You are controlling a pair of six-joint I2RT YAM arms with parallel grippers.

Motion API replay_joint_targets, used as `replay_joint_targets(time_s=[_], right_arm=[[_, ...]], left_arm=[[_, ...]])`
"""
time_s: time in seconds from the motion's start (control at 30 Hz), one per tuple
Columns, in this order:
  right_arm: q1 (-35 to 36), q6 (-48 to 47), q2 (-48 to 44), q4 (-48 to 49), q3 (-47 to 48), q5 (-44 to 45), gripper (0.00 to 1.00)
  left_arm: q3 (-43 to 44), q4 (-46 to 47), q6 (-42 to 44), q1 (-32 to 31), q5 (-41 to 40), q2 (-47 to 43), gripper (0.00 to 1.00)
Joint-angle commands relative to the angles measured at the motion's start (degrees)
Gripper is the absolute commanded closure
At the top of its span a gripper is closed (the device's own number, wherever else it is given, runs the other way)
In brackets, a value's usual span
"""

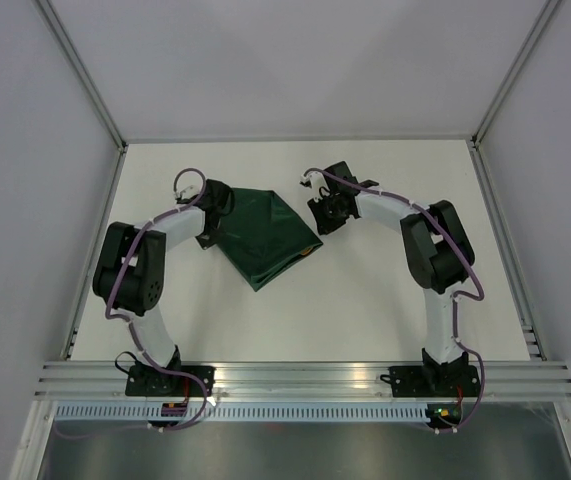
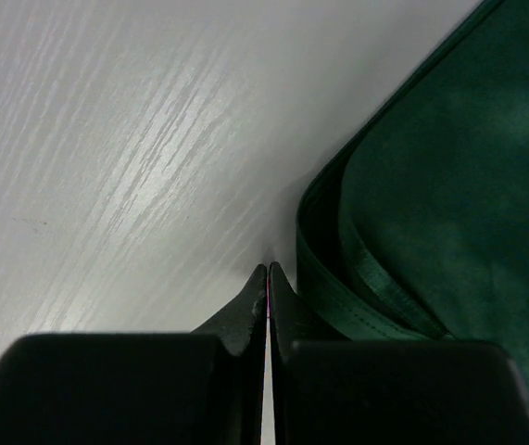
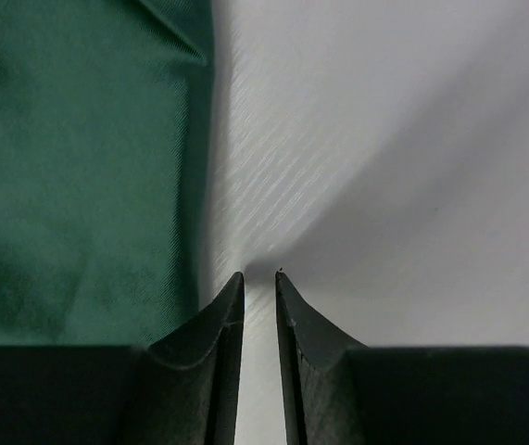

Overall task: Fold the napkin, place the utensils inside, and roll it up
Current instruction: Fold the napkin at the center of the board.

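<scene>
The napkin (image 1: 265, 238) is a dark green cloth lying folded on the white table between my two arms. My left gripper (image 1: 209, 225) is at its left edge. In the left wrist view its jaws (image 2: 268, 271) are pressed together on the bare table, just beside the napkin's stitched hem (image 2: 357, 278), with nothing between them. My right gripper (image 1: 319, 218) is by the napkin's right side. Its fingers (image 3: 259, 275) stand a narrow gap apart over bare table, and the napkin (image 3: 79, 167) lies just to their left, untouched. The utensils are hidden or out of view.
The white table (image 1: 365, 300) is walled by grey panels at the back and sides. A metal rail (image 1: 305, 375) carrying both arm bases runs along the near edge. A small brownish spot (image 1: 311, 249) shows at the napkin's right corner; what it is cannot be told.
</scene>
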Motion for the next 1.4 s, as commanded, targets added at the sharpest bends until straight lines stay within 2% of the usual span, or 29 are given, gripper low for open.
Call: replay_joint_targets(time_s=[0.0, 0.83, 1.2, 1.37], right_arm=[[0.81, -0.62, -3.68, -1.39, -2.10, -0.36, 0.75], [8.10, -4.05, -14.84, -4.29, -13.00, -2.21, 0.78], [8.72, -5.46, -19.67, -5.70, -18.18, -0.36, 0.78], [8.72, -6.69, -24.42, -5.00, -21.18, 2.45, 0.73]], left_arm=[[1.96, 0.54, 2.87, -0.23, 4.36, 3.85, 0.98], [16.47, -0.77, 14.73, -2.86, 11.66, 14.84, 0.98], [23.76, -1.30, 18.78, -4.44, 14.73, 18.70, 0.98], [24.04, -0.52, 20.01, -4.89, 14.92, 18.01, 0.92]])
